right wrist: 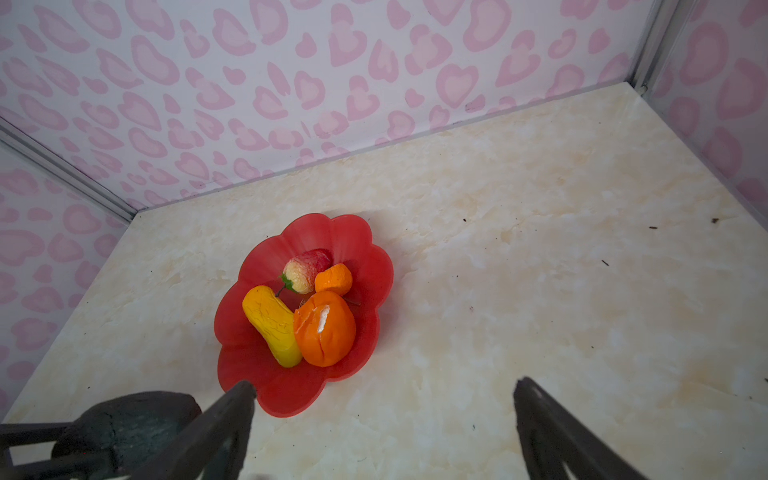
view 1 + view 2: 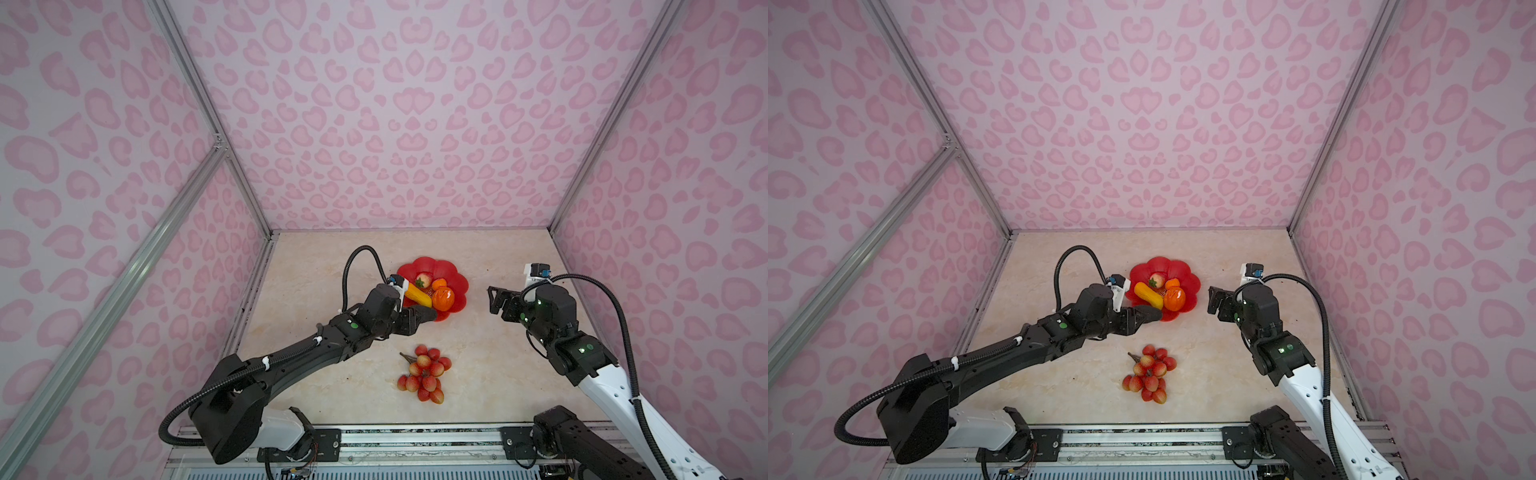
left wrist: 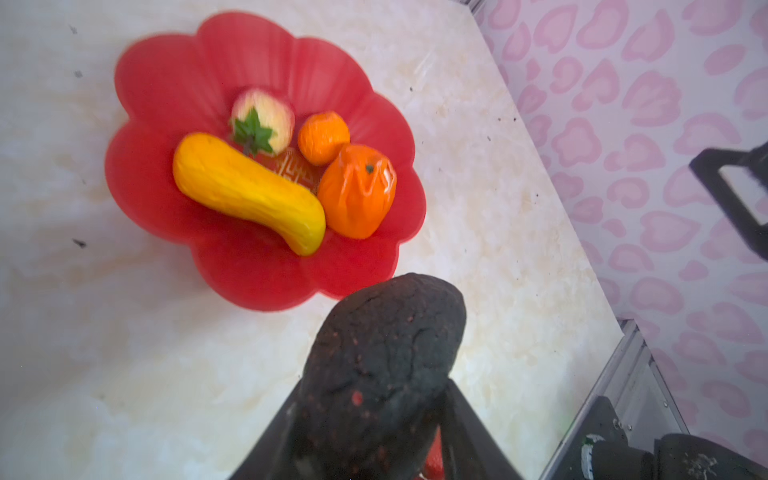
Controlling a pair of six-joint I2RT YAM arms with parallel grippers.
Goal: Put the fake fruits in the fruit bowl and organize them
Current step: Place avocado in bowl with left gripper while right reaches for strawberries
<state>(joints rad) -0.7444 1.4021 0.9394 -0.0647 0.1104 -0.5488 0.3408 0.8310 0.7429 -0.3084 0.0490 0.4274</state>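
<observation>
The left gripper (image 2: 417,316) clamps the dark oval (image 3: 382,353) at the fruit bowl (image 2: 428,266), probably to drop; right gripper (image 1: 384,386) gapes.

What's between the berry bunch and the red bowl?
In both top views, the left gripper holding the dark oval fruit at the rim of the bowl; otherwise bare table.

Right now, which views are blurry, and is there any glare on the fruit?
Left wrist view: the fruit bowl looks soft, with white glare on the larger orange; the dark oval fills the foreground. Right wrist view: bowl sharp, the right gripper soft near the lens. Both top views: wide-angle stretch at the edges.
</observation>
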